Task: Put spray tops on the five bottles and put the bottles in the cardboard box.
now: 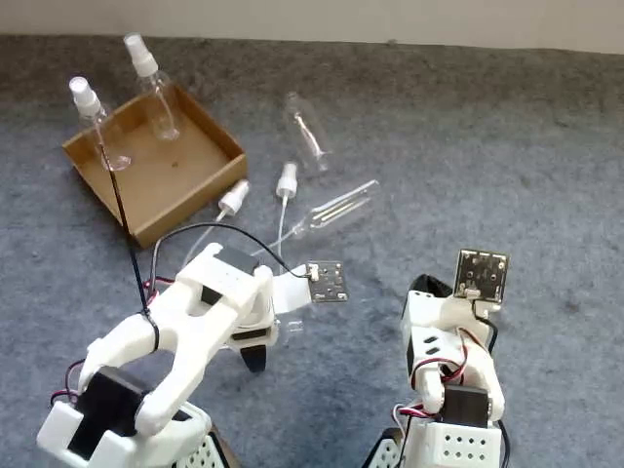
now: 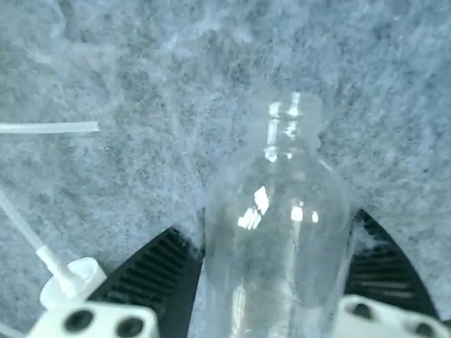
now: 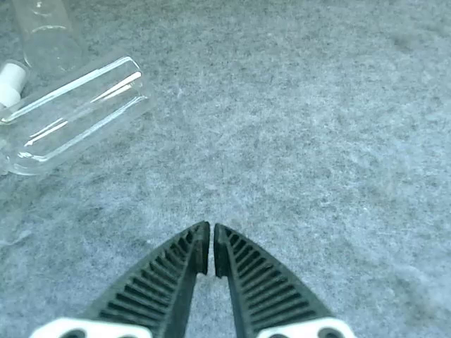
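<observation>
A clear uncapped bottle [image 2: 278, 218] stands between the jaws of my left gripper [image 2: 275, 236], which is shut on its body, low over the carpet at the front left [image 1: 261, 331]. A loose spray top [image 2: 67, 282] with its tube lies right beside it. Two more spray tops [image 1: 234, 198] [image 1: 287, 180] lie near the cardboard box [image 1: 190, 210]. Two capped bottles [image 1: 97, 122] [image 1: 156, 88] stand in the box. Two open bottles [image 1: 307, 132] [image 1: 336, 207] lie on the carpet. My right gripper [image 3: 211, 248] is shut and empty, at the front right, short of the nearer lying bottle [image 3: 74, 113].
Grey carpet covers the whole work area. A black cable [image 1: 122, 210] runs from the left arm across the box's front wall. The right arm [image 1: 448, 351] sits folded at the front right, with open carpet beyond it.
</observation>
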